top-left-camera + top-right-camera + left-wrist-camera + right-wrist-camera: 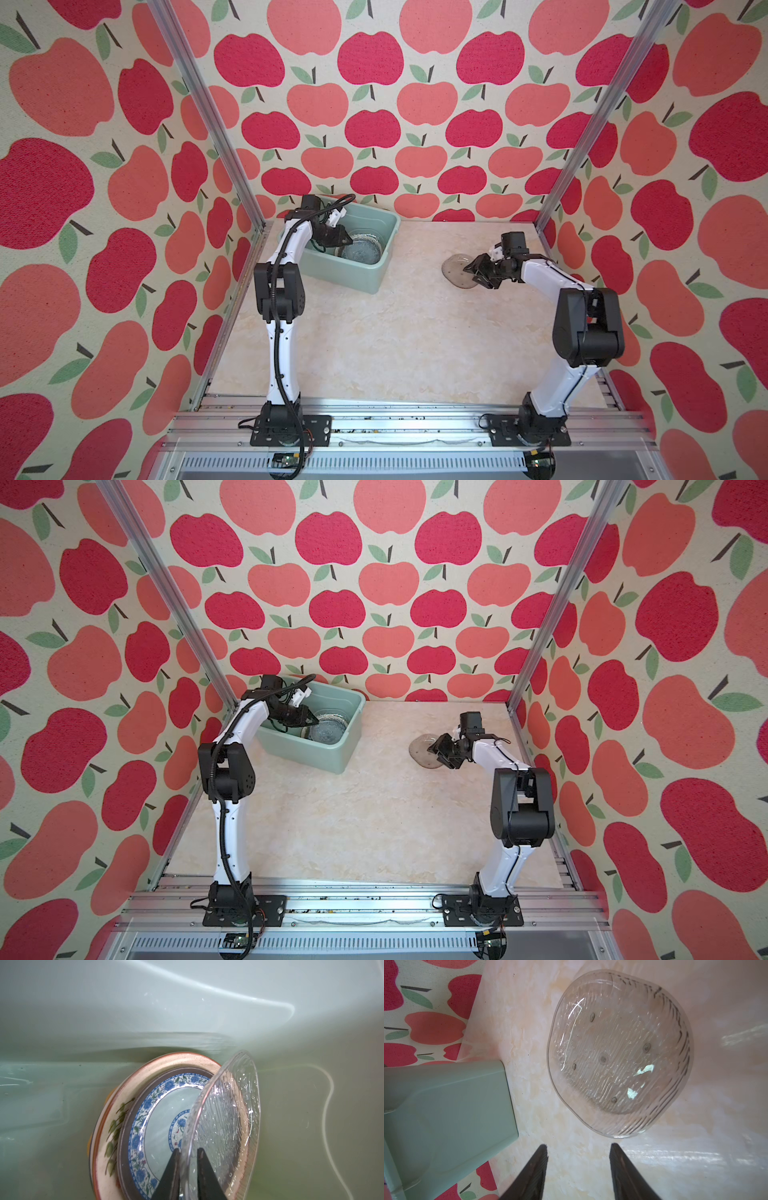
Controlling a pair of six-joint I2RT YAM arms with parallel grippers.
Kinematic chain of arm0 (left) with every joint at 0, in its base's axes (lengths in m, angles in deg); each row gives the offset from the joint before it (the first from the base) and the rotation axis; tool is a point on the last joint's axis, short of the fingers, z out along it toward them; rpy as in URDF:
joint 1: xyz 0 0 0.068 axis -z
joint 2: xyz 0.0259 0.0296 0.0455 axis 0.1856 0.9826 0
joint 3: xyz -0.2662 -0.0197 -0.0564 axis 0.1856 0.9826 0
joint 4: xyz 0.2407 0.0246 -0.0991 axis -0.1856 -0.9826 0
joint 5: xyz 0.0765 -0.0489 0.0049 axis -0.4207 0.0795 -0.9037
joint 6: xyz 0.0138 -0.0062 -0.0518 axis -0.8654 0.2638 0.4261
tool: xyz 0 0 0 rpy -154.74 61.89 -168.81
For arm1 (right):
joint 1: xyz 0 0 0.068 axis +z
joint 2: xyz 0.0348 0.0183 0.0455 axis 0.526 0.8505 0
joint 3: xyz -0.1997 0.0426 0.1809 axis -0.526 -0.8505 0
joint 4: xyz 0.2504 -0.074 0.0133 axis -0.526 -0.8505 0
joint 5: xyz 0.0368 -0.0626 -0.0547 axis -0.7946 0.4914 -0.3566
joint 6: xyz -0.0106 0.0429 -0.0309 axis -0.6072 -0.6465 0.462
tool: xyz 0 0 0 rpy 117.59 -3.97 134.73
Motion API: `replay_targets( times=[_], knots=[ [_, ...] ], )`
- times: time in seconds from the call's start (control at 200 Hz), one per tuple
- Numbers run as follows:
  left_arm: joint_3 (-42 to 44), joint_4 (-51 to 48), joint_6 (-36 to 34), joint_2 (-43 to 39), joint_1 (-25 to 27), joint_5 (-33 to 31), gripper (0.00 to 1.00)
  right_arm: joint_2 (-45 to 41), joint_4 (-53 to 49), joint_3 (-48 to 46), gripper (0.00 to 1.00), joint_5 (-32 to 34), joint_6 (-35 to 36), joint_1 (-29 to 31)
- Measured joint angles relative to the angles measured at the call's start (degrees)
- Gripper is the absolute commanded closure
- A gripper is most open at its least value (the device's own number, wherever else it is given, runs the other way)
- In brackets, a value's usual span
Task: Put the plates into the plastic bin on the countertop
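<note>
One glass plate [618,1053] lies flat on countertop [571,1157].

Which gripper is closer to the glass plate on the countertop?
Right. The right gripper hangs open beside the glass plate; the left gripper is inside the plastic bin, straddling a second plate.

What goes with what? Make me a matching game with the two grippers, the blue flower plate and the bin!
Things:
1. left gripper
2. right gripper
3. blue flower plate
4. plastic bin

Places and states:
a. mint green, with plates inside
b. open above the countertop, near the flat glass plate
c. fingers on either side of the tilted glass plate
d. stacked in the bin over the cream leafy plate

Pairs: 1-c, 2-b, 3-d, 4-a.
</note>
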Motion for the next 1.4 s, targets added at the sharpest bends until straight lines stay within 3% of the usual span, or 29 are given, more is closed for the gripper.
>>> replay_targets(
  times=[0.58, 1.086, 1.401],
  knots=[
    [1.1, -0.1, 1.7, 0.9, 0.4, -1.8, 0.38, 0.9, 0.5, -2.0, 0.46, 3.3, 0.9, -2.3],
    [11.4, 5.8, 5.7, -8.5, 1.0, -6.2, 0.25, 6.1, 2.7, -2.3, 0.44, 5.4, 3.0, -3.2],
    [14.4, 9.4, 7.3, -14.3, 1.0, -9.2, 0.22, 8.4, 6.5, -0.9, 0.59, 4.6, 2.8, -3.2]
  ],
)
